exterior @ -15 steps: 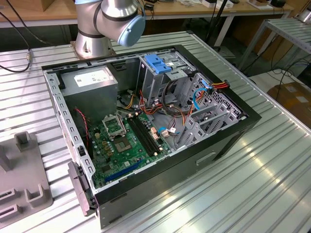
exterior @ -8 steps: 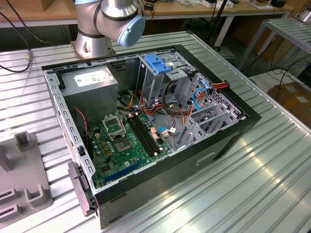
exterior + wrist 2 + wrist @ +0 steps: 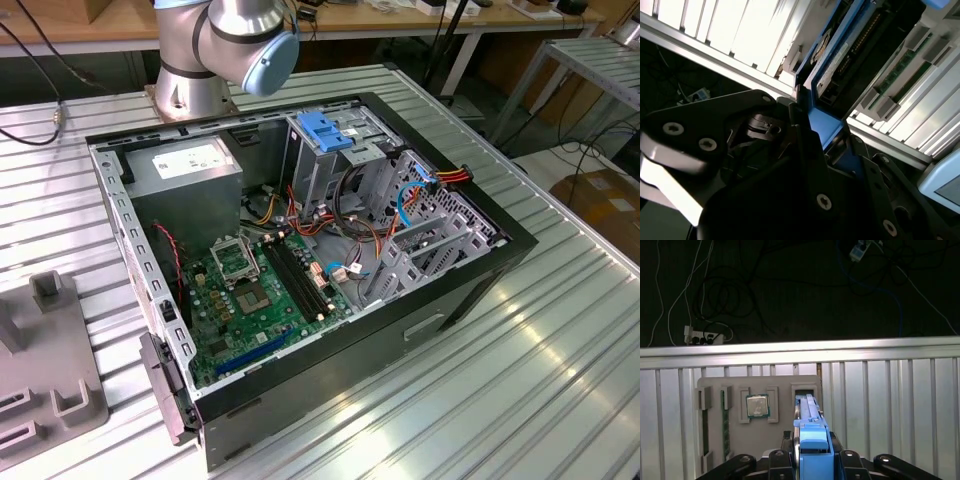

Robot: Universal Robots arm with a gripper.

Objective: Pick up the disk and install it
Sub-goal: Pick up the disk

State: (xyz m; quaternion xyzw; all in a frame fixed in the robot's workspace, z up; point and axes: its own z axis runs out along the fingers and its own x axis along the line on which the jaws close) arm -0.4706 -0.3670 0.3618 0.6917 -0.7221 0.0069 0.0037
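Note:
The disk (image 3: 810, 415) stands on edge, a thin silver-grey slab with blue plastic rails. Its far end sits at a slot in a grey holder tray (image 3: 785, 435) on the slatted metal table. My gripper (image 3: 812, 456) is shut on the blue rail at the near end, one black finger on each side. In the second wrist view, the disk's label face (image 3: 832, 70) and blue rail (image 3: 821, 125) rise out of my gripper (image 3: 812, 135). In the exterior view, the open computer case (image 3: 480, 290) lies on its side, and its drive cage has a blue plastic top (image 3: 330, 130).
The holder tray also carries a processor chip (image 3: 757, 406) and a memory stick (image 3: 725, 425). Inside the case are a grey power-supply box (image 3: 185, 175), a green motherboard (image 3: 255, 290) and loose cables (image 3: 400, 200). Another grey fixture (image 3: 45, 395) lies at the exterior view's left. The arm's base (image 3: 215, 50) stands behind the case.

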